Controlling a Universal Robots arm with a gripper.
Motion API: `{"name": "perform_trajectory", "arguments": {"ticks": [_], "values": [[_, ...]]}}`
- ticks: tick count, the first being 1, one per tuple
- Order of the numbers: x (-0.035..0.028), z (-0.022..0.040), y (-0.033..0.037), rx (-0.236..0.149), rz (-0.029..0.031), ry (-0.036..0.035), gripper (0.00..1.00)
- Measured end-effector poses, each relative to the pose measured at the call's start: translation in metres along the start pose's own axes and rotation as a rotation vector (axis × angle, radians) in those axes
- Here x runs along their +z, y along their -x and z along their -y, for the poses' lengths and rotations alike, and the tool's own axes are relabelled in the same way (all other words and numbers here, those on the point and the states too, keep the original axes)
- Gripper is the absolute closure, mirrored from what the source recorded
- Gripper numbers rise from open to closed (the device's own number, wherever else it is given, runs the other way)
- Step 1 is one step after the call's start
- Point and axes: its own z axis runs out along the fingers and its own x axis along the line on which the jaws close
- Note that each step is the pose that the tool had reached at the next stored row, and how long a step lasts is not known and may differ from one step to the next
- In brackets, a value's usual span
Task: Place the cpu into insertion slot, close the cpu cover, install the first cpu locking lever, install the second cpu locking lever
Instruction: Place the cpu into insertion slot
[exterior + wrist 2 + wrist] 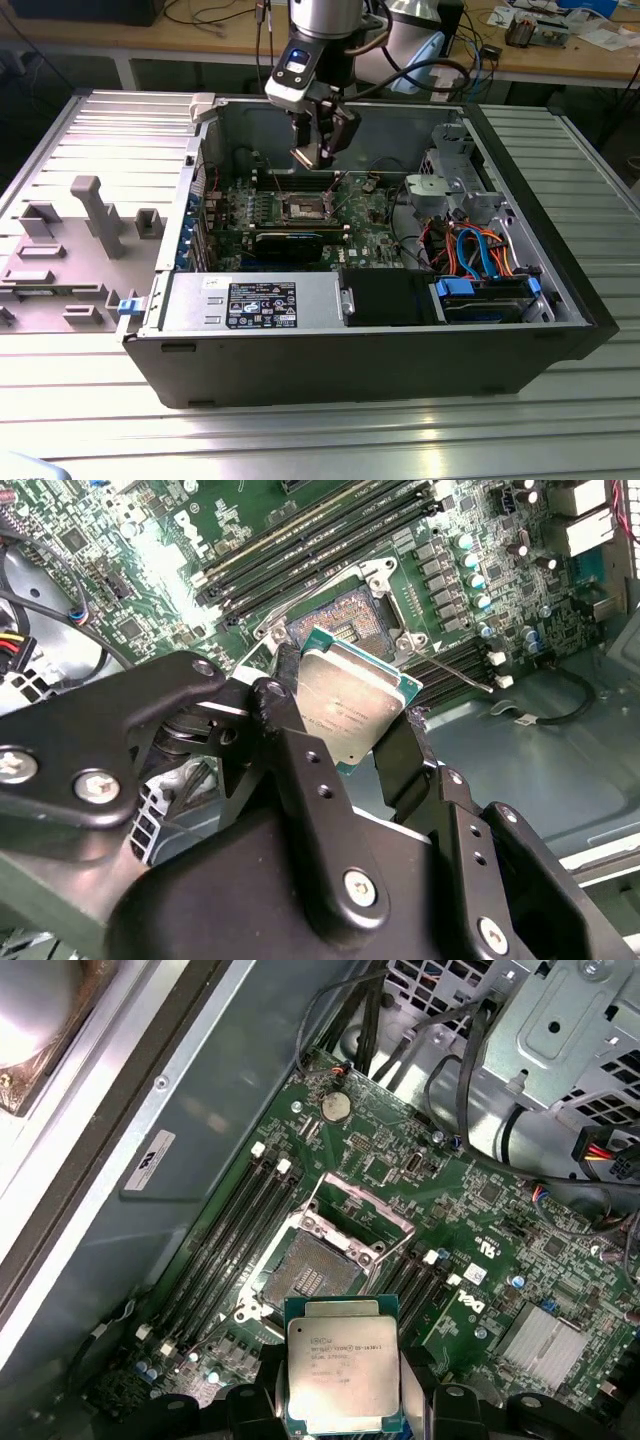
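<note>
Progress: no step finished; cpu (343, 1375) not yet in slot (310, 1265), cover (345, 1238) open, closing and both locking steps left | Hand (318, 140): I have it clamped on the cpu's edges, upper centre of the exterior view, pointing down, hovering above the slot, apart from it.

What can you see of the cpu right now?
The cpu is a small flat square chip: silver-grey metal top with faint print, thin green rim. The black fingers of the hand clamp two opposite edges, holding it in the air over the motherboard. It hangs clear of the open insertion slot, not seated; nothing else touches it.
</note>
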Motion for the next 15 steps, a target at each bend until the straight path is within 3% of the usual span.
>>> {"name": "perform_trajectory", "arguments": {"ticks": [15], "values": [[0.0018, 0.0000, 0.0000, 0.098, -0.0009, 0.0016, 0.45]]}}
